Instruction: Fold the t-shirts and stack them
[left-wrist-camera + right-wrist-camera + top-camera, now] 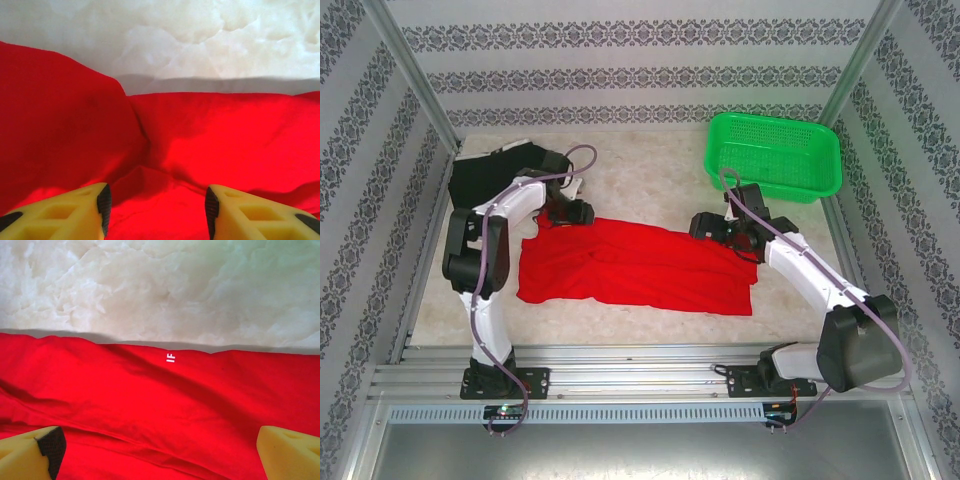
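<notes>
Far on the left, at the back corner of the table [650, 170], the black shirt [480, 178] lies folded. Just beside it is the left gripper [572, 212], low over the back left corner of the red shirt [640, 268]. In the left wrist view its yellow fingers [75, 212] are partly open. A soft hump of red cloth sits between them. The jaws have not shut on it, so it holds nothing.

The red shirt is spread across the middle of the table. It is mostly flat, with a few long wrinkles.

Over on the right, the right gripper [728, 232] sits over the back right corner of the red shirt. Its fingers [30, 450] are wide open, with red cloth under them and nothing in them. I can't tell for sure if the tips touch the cloth. A tiny white mark [171, 357] shows near the shirt's back edge. Behind that arm sits the green basket [775, 155], apart from the shirt.

The step looks like grabbing the two back corners to fold the shirt toward the front. To do it well, each gripper should pinch close to the edge and get a good bite. Then both should lift a little and move together, keeping the cloth tight between them. That should keep the fold straight.
</notes>
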`<control>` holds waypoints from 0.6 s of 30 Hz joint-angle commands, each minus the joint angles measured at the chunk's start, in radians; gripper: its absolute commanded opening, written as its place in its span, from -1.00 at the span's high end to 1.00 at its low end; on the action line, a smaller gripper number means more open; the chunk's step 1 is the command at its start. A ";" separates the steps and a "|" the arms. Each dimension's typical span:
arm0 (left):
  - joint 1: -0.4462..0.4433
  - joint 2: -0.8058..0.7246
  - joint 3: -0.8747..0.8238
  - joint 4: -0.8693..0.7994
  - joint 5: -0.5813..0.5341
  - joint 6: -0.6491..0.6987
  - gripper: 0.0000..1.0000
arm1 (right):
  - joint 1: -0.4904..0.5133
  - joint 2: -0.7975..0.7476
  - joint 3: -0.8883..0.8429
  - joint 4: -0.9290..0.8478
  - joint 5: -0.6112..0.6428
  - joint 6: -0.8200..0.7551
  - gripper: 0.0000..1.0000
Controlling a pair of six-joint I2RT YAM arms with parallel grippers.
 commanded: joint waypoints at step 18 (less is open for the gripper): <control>-0.108 -0.153 -0.099 -0.097 -0.092 0.058 0.79 | 0.012 -0.032 -0.027 0.025 0.021 0.010 -0.96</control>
